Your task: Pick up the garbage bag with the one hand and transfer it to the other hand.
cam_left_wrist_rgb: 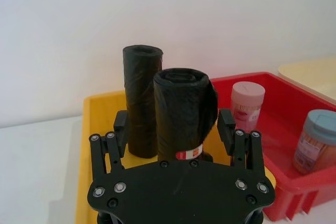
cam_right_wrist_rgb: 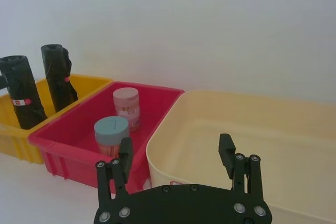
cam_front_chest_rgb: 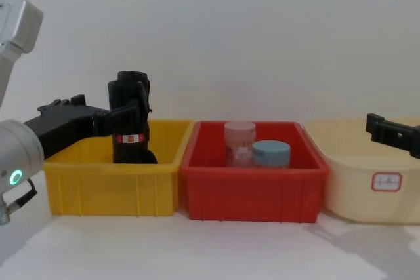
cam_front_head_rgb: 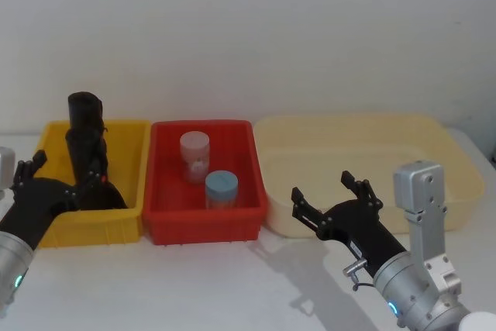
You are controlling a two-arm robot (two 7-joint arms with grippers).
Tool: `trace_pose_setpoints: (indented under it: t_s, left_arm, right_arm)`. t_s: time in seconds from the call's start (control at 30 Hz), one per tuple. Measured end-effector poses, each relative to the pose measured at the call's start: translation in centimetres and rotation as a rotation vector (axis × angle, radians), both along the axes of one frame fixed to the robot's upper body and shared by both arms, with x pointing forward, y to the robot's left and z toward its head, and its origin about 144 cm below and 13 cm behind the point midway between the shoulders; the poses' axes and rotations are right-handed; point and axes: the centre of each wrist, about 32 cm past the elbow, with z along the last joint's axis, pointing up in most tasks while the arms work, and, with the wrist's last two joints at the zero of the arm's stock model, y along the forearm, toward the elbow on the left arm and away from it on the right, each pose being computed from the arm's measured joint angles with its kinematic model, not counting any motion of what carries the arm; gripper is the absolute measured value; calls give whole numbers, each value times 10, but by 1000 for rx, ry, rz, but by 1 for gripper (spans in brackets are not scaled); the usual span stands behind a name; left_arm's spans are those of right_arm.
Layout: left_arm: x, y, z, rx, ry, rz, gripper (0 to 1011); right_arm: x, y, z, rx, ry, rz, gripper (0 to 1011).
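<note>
Left tool (cam_left_wrist_rgb: 174, 118) is hovering over the yellow bin (cam_front_chest_rgb: 111, 178), spread wide and straddling the garbage bag roll (cam_left_wrist_rgb: 184, 111). Its fingers (cam_left_wrist_rgb: 227, 125) are flanking the roll around the level of the red-and-white label band. It's gripping nothing yet. The roll is standing roughly upright in the bin, taller than the bin wall. A second black roll (cam_left_wrist_rgb: 142, 98) is standing just behind it, and I can't tell whether the two are touching. One finger is looking very close to the roll's side and the other is showing a gap; actual contact is hard to call from the wrist view.

Step in hand, as I'm reading it: pickup, at pre-grasp. The next move is calling for a square close on the near roll alone, without pinching the one behind. After that, a straight lift clear of the bin wall before travelling right.

The red bin (cam_front_chest_rgb: 252, 188) in the middle is holding a pink-lidded jar (cam_front_head_rgb: 194, 153) and a blue-lidded jar (cam_front_head_rgb: 221, 187). They're not involved, but the carry is likely crossing above them, so it's needing height.

The beige tub (cam_front_chest_rgb: 348, 188) is sitting furthest right. Right tool (cam_front_head_rgb: 325, 190) is hovering over the table (cam_front_head_rgb: 232, 284) in front of it, released and empty, well apart from the roll. For the handover it's needing a free stretch of roll away from the left tool's grip, clamped before the left lets go.
</note>
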Motion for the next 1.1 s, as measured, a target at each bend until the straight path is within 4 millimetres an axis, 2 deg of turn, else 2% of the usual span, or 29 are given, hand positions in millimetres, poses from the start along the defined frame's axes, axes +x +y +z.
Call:
trace_pose_setpoints:
  t_s: [0.43,0.9,1.1]
  left_arm:
    - [23,2,0,-18,12,-39,1001]
    - [40,1,-3,-34,37,-135,1001]
    - [44,0,-5,-49,38,-162,891]
  right_arm:
    - [0,0,0,0,0,0,1000]
    - [0,0,0,0,0,0,1000]
    - [0,0,0,0,0,0,1000]
